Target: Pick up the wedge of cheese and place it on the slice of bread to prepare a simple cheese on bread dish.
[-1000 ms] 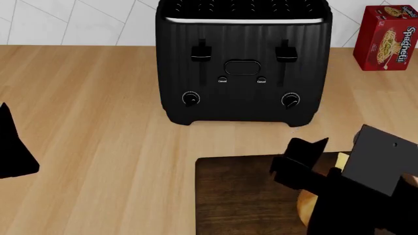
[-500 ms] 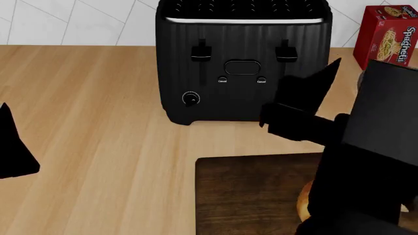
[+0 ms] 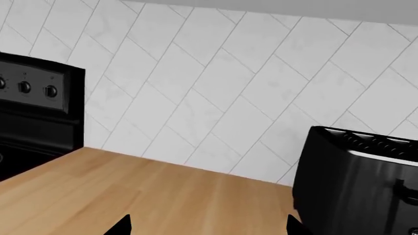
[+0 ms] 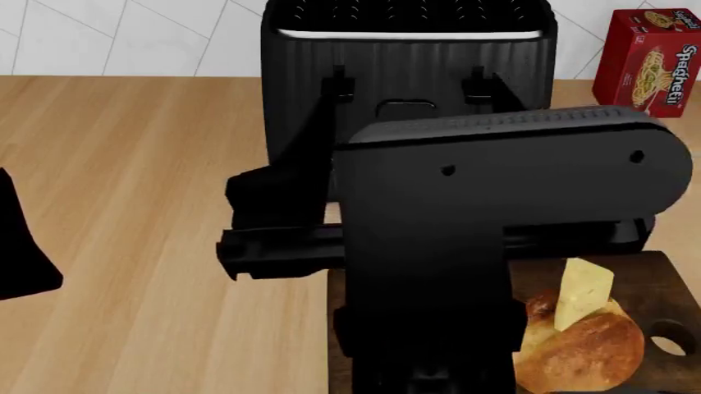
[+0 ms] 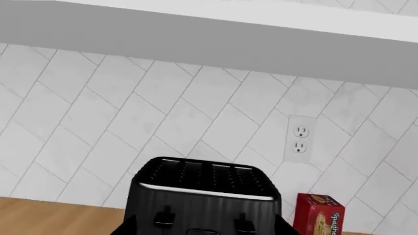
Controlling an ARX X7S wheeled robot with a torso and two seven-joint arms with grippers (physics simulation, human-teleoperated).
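While pale cheese wedge stands on bread roll | both jaws' state unclear

The wedge of cheese rests on the slice of bread, toaster behind.

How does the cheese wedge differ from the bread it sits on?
The wedge of cheese is pale yellow and smooth; the slice of bread is golden-brown with a mottled crust. The cheese is angular and stands upright, while the bread is rounded and lies low. The cheese is clearly smaller. Both rest over the dark cutting board, touching each other.
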